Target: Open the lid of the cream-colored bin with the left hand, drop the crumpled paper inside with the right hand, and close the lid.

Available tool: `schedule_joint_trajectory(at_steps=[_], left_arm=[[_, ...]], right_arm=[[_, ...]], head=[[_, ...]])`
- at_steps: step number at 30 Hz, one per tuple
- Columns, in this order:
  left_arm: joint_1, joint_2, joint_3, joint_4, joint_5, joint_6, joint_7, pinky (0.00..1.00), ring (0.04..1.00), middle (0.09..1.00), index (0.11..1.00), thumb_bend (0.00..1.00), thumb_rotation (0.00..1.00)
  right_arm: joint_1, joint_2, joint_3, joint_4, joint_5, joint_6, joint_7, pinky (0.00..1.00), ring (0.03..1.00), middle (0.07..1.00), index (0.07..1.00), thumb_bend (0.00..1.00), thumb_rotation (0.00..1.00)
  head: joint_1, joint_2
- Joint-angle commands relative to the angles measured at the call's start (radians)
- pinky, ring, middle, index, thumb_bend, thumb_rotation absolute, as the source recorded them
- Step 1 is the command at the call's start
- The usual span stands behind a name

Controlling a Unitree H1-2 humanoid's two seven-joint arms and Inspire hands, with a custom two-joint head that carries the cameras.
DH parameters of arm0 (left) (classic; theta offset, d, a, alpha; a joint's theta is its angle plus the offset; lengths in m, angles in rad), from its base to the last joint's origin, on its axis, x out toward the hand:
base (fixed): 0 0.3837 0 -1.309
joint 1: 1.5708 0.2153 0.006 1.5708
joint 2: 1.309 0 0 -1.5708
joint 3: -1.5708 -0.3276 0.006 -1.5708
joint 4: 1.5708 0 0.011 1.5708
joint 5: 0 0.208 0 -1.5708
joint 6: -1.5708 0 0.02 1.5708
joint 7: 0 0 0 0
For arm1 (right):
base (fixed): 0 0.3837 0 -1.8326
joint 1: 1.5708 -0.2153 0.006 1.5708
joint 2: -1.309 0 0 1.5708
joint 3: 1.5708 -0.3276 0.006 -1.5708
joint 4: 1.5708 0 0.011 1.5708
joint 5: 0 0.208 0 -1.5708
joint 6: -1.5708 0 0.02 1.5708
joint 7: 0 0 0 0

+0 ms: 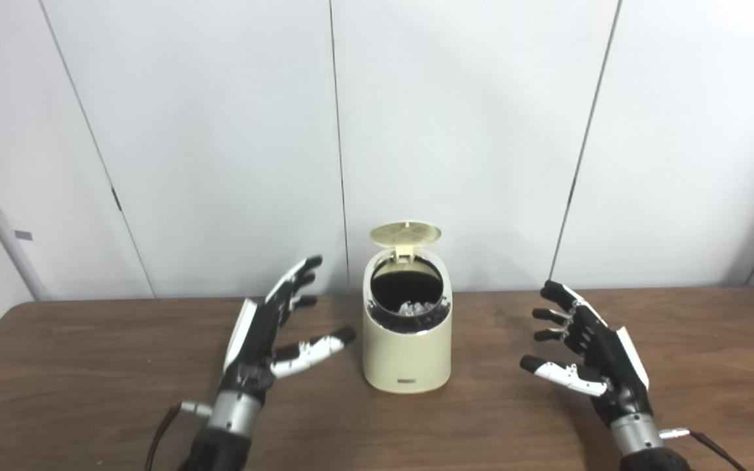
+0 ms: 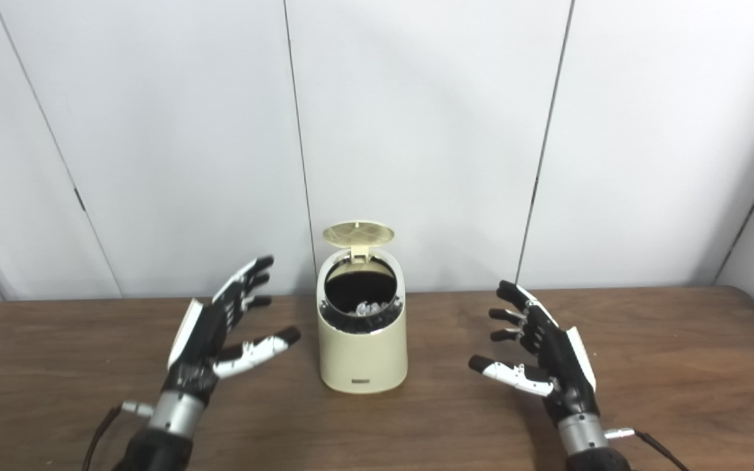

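Note:
The cream-colored bin (image 1: 406, 350) stands in the middle of the table with its round lid (image 1: 405, 233) tipped up and back on its hinge. Inside the dark opening lies the crumpled paper (image 1: 416, 307), pale and partly hidden by the rim. My left hand (image 1: 272, 330) hovers to the left of the bin, open, fingers spread, thumb pointing toward the bin without touching it. My right hand (image 1: 586, 353) is to the right of the bin, a clear gap away, open and holding nothing.
The brown wooden table (image 1: 89, 366) stretches to both sides of the bin. A white panelled wall (image 1: 455, 118) rises right behind the table's far edge. Cables trail from both wrists near the bottom edge.

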Motion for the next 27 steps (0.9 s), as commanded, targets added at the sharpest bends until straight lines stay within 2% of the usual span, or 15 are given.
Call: schedule_joint_trajectory(at_steps=[1,6,14,22,27], left_arm=[[-0.073,0.025,0.001,0.0,0.013,0.001,-0.012,0.78,0.922,0.935,0.942,0.89,0.34],[-0.149,0.047,-0.002,0.013,0.004,0.043,-0.048,0.78,0.942,0.948,0.943,0.91,0.36],[-0.234,0.077,-0.036,0.038,0.05,0.084,-0.084,0.86,0.973,0.988,0.955,0.94,0.38],[-0.345,0.076,-0.091,0.109,0.162,0.068,-0.075,0.96,1.0,0.994,0.95,0.94,0.39],[-0.392,0.081,-0.108,0.146,0.184,0.066,-0.094,0.97,1.0,1.0,0.96,0.96,0.44]], right_arm=[[0.024,0.005,0.0,-0.015,0.005,-0.021,-0.003,0.6,0.758,0.854,0.844,0.82,0.23],[0.028,0.013,0.005,-0.044,-0.001,0.002,-0.009,0.59,0.76,0.854,0.842,0.81,0.22],[0.025,0.018,0.009,-0.056,-0.021,0.016,-0.019,0.57,0.739,0.85,0.835,0.81,0.23],[0.041,0.028,0.017,-0.092,-0.027,0.033,-0.016,0.56,0.711,0.847,0.832,0.81,0.23],[0.044,0.034,0.021,-0.11,-0.04,0.044,-0.023,0.55,0.702,0.847,0.829,0.8,0.21]], head=[[-0.001,-0.002],[-0.005,-0.006],[-0.014,-0.015],[-0.021,-0.021],[-0.029,-0.019]])
